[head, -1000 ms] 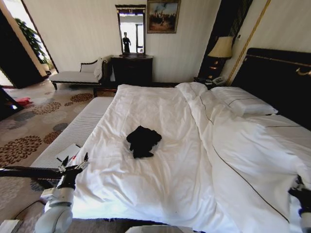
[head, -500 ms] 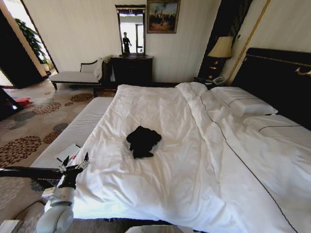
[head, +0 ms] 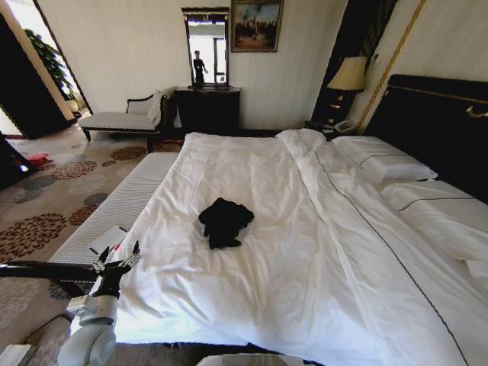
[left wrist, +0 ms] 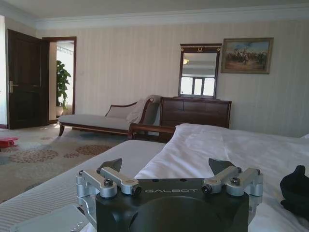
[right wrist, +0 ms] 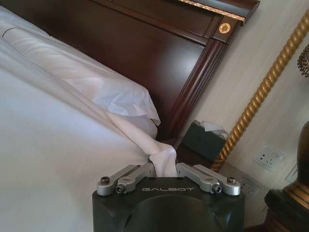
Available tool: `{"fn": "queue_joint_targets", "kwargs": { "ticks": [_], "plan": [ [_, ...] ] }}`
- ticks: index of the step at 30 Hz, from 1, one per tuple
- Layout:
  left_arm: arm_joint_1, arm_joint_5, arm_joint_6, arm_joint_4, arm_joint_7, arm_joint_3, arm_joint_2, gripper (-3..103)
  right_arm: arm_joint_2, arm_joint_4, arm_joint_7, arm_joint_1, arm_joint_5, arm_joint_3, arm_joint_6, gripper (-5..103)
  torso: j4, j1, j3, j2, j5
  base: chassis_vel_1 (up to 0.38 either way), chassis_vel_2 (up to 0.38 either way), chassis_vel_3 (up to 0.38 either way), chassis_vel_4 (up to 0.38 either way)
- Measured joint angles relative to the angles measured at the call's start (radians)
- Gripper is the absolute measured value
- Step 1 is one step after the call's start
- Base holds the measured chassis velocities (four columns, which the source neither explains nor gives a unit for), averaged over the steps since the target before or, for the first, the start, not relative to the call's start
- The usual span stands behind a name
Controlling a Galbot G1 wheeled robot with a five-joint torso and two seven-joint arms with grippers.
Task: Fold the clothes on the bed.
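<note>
- The large bed (head: 320, 290) with white duvet and dark wooden headboard is the landmark for all places here.
- The black T-shirt of soft fabric (head: 225, 221) lies crumpled in a small heap on the duvet, about the middle of the bed, nearer to its left side.
- The left gripper (head: 116, 261) hovers at the left edge of the bed, near the foot corner, well apart from the T-shirt; its two fingers stand wide apart and nothing is between them.
- The right gripper (right wrist: 165, 170) is at the head end of the bed, near the headboard; its fingers are closed on a pinched corner of the white duvet (right wrist: 161, 157).
- A narrow white padded bench (head: 114, 210) stands just beside the left side of the bed.
</note>
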Motion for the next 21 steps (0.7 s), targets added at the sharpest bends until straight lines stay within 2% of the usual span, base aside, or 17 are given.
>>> {"fn": "queue_joint_targets", "kwargs": {
  "ticks": [2, 5, 11, 15, 21],
  "plan": [
    [-0.002, 0.001, 0.0, 0.0, 0.0, 0.002, 0.0, 100, -0.002, -0.012, 0.001, 0.007, -0.003, -0.003, 0.005, 3, -0.0001, 0.0, 0.0, 0.0, -0.0002, 0.0, 0.0, 0.0, 0.0],
    [-0.011, 0.004, 0.004, -0.001, -0.005, 0.005, 0.002, 100, -0.001, -0.051, 0.008, 0.045, -0.017, -0.028, 0.012, 3, -0.0016, 0.0, 0.0, 0.0, -0.0003, 0.0, 0.0, 0.0, 0.0],
    [-0.006, 0.006, 0.007, -0.007, -0.007, 0.005, 0.002, 100, -0.001, -0.13, 0.023, 0.107, -0.039, -0.069, 0.018, 3, -0.001, 0.0, 0.0, 0.0, -0.0001, 0.0, 0.0, 0.0, 0.0],
    [0.006, 0.011, 0.006, -0.006, -0.007, 0.003, -0.002, 100, -0.063, -0.291, 0.029, 0.184, -0.047, -0.115, 0.074, 3, -0.0011, 0.0, 0.0, 0.0, 0.0004, 0.0, 0.0, 0.0, 0.0],
    [0.006, 0.015, 0.007, -0.013, -0.008, 0.003, -0.005, 100, -0.139, -0.388, 0.037, 0.254, -0.053, -0.135, 0.101, 3, -0.0016, 0.0, 0.0, 0.0, 0.0002, 0.0, 0.0, 0.0, 0.0]
  ]
}}
